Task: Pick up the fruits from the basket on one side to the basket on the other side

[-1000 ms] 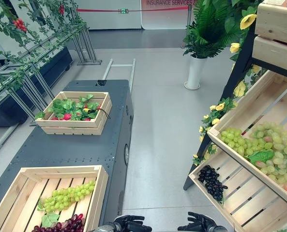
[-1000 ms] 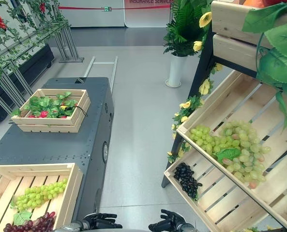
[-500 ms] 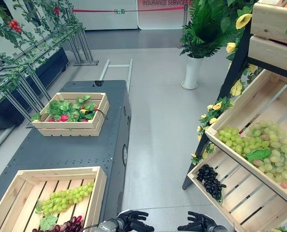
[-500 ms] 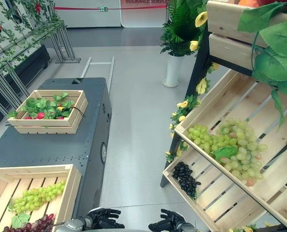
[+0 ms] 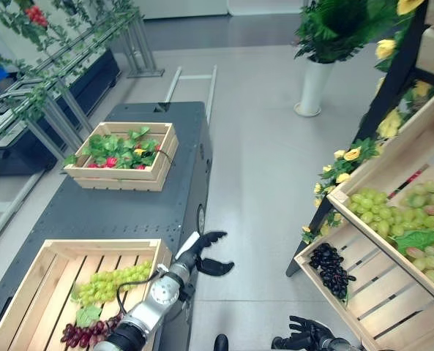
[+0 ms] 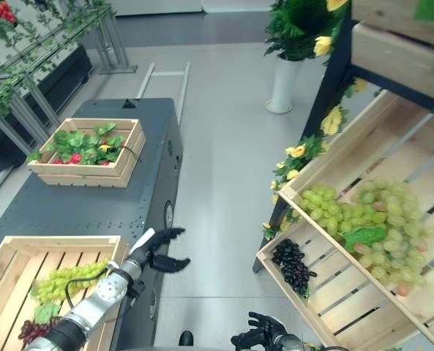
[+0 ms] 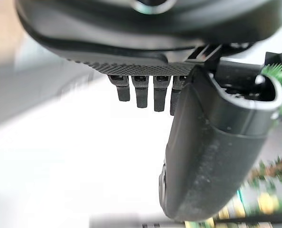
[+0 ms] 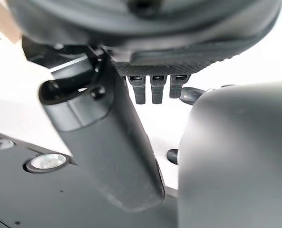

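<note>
Left eye view: left hand (image 5: 206, 252) spread wide, empty, beside the worktop (image 5: 121, 212). Green grapes (image 5: 110, 281) lie in the near crate (image 5: 52, 252) (light, squashy, I'd guess — lift by the stem). Right hand (image 5: 304, 336) low, loosely open.

**Mock fruit-shop setup in a hall**

Slanted wooden shelf (image 5: 421, 146) with grapes (image 5: 403, 223), crates (image 5: 37, 292) on a dark grey cart (image 5: 129, 212), potted plant (image 5: 315, 73), vine-draped metal racks (image 5: 63, 95), bare grey floor (image 5: 260, 161). Looks like a staged shop display.
</note>
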{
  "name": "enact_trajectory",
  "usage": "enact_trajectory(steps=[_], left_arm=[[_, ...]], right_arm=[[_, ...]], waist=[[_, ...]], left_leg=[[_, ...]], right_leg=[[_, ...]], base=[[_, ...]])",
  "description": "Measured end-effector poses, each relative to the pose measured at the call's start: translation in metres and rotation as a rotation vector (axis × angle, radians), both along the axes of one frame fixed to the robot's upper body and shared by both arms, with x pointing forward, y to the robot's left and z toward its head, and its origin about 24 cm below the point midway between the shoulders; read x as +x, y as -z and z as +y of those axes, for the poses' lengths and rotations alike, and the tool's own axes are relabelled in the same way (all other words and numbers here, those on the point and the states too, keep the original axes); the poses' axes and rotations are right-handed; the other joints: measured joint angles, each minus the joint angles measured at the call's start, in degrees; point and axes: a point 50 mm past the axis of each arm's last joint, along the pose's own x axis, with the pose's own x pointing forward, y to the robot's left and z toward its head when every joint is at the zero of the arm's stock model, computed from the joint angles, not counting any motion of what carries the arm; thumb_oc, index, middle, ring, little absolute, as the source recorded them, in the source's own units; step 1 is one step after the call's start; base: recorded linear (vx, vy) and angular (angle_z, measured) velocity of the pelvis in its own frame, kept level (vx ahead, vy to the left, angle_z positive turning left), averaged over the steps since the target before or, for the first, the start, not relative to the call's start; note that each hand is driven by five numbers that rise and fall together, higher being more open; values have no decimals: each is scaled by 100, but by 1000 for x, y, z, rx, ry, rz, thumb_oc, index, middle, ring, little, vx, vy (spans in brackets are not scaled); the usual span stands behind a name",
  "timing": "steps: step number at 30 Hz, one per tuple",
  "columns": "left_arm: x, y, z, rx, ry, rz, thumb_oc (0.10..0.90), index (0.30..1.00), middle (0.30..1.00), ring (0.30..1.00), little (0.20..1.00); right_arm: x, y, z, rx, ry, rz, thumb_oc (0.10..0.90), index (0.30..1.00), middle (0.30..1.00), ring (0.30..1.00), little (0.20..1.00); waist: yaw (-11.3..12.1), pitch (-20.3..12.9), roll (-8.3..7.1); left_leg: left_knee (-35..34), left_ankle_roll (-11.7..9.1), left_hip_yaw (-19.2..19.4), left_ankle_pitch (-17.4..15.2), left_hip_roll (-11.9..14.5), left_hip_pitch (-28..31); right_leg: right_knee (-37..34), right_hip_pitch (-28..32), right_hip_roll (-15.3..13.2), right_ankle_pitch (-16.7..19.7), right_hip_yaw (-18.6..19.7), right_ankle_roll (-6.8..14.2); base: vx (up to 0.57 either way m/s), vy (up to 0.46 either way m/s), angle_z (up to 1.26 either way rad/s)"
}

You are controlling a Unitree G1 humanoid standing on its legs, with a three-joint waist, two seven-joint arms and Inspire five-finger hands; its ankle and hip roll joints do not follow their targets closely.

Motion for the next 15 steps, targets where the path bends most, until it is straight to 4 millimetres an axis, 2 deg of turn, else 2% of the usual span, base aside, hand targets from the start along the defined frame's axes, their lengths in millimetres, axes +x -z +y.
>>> enact_trajectory(steps=[2, 3, 8, 11, 14, 15], left_arm=[[6, -10, 20, 57, -87, -59, 800, 900, 900, 900, 900], [7, -13, 28, 100, -115, -82, 800, 900, 900, 900, 900], [2, -16, 47, 262, -118, -111, 800, 900, 900, 900, 900], [-2, -15, 55, 333, -133, -119, 800, 900, 900, 900, 900], [-10, -16, 74, 409, -187, -123, 800, 900, 900, 900, 900], [-12, -19, 81, 441, -214, -140, 800, 900, 900, 900, 900]], right_arm=[[-2, 0, -1, -4, -2, 3, 800, 900, 900, 900, 900], [-3, 0, -1, -4, -1, 5, 800, 900, 900, 900, 900], [-1, -1, -5, -12, 3, 2, 800, 900, 900, 900, 900], [1, -2, -7, -18, 4, -3, 800, 900, 900, 900, 900], [3, -3, -5, -13, -8, -17, 800, 900, 900, 900, 900], [4, -3, -5, -12, -12, -22, 800, 900, 900, 900, 900]], waist=[[146, 72, 4], [145, 97, -15], [303, 216, -9], [507, 326, -19], [539, 405, -71], [618, 446, -93]], left_leg=[[0, -44, -69, 25, 44, -39], [0, -70, -182, 40, 53, -47], [4, -140, -167, 158, 117, -258], [4, -151, -176, 181, 109, -291], [5, -141, -331, 189, 66, -276], [5, -141, -344, 189, 61, -282]], right_leg=[[1, 63, 40, -42, -145, -32], [-1, 87, 46, -83, -285, -51], [4, 100, 65, -173, -737, -75], [9, 113, 58, -193, -785, -58], [18, 199, 29, -256, -939, -19], [18, 202, 28, -261, -958, -17]], base=[[5, -35, 36], [7, -4, 42], [8, 30, 53], [77, 79, 20], [49, 22, 26], [46, 6, 15]])
